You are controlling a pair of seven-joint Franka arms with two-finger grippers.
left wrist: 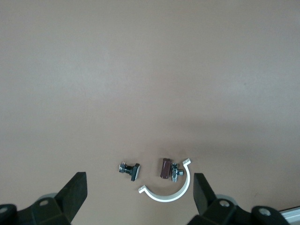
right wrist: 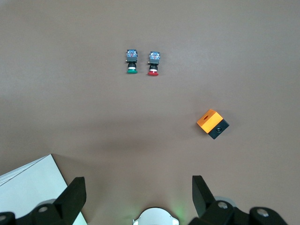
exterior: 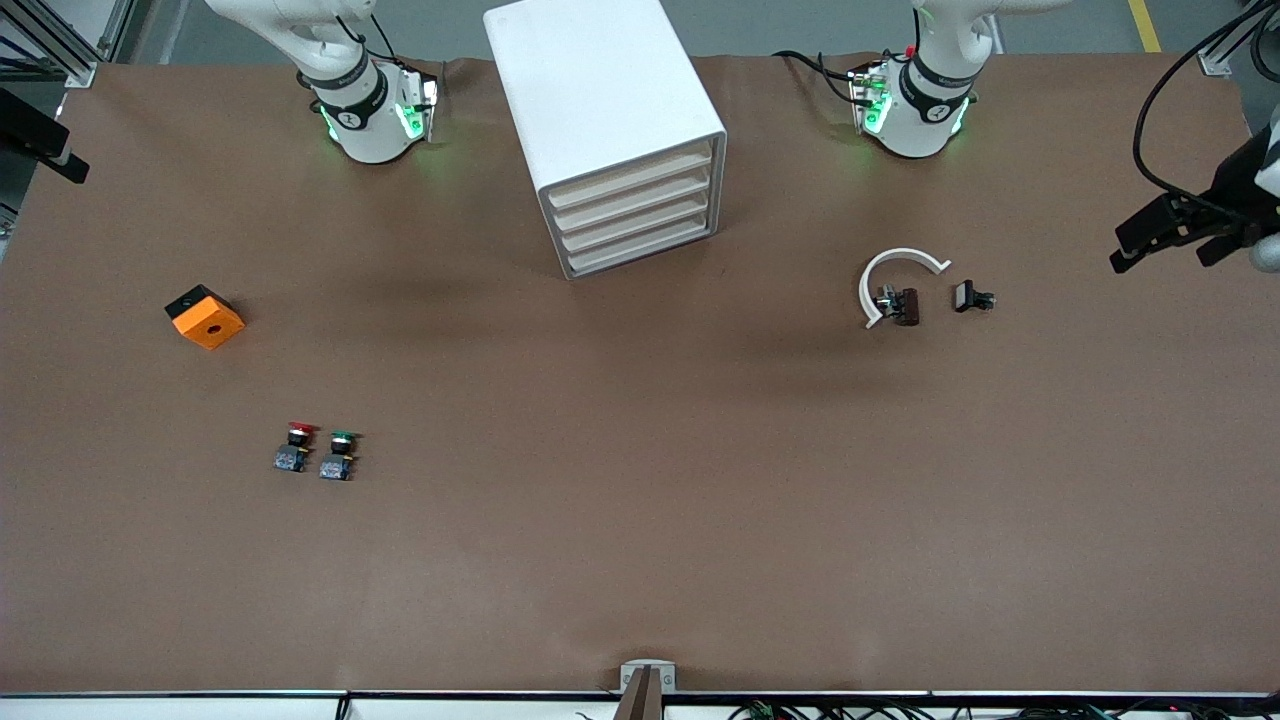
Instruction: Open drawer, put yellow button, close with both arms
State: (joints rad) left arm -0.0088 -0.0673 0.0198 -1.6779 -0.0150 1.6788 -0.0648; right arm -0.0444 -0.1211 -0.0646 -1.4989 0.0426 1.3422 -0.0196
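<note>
— Where's the cabinet (exterior: 606, 120)?

— Up between the two arm bases, white, set at an angle. The drawer (exterior: 632, 180) is the top one of four cream fronts, and it's pushed in flush like the three under it.

— And the yellow button?

— I can't spot one on the table. There's a red-capped button (exterior: 295, 447) and a green-capped button (exterior: 339, 455) side by side toward the right arm's end, nearer the front camera than the orange box (exterior: 205, 316).

— What about the other end?

— A white curved clip (exterior: 890, 281) with a small brown block (exterior: 904, 306) touching it, and a little black part (exterior: 971, 297) just beside. Too small to say what those really are.

— The grippers?

— Left gripper (left wrist: 139, 194) is up over that clip, jaws spread wide, holding nothing. Right gripper (right wrist: 138, 194) hangs over bare table on the right arm's side, fingers equally apart and empty.
</note>
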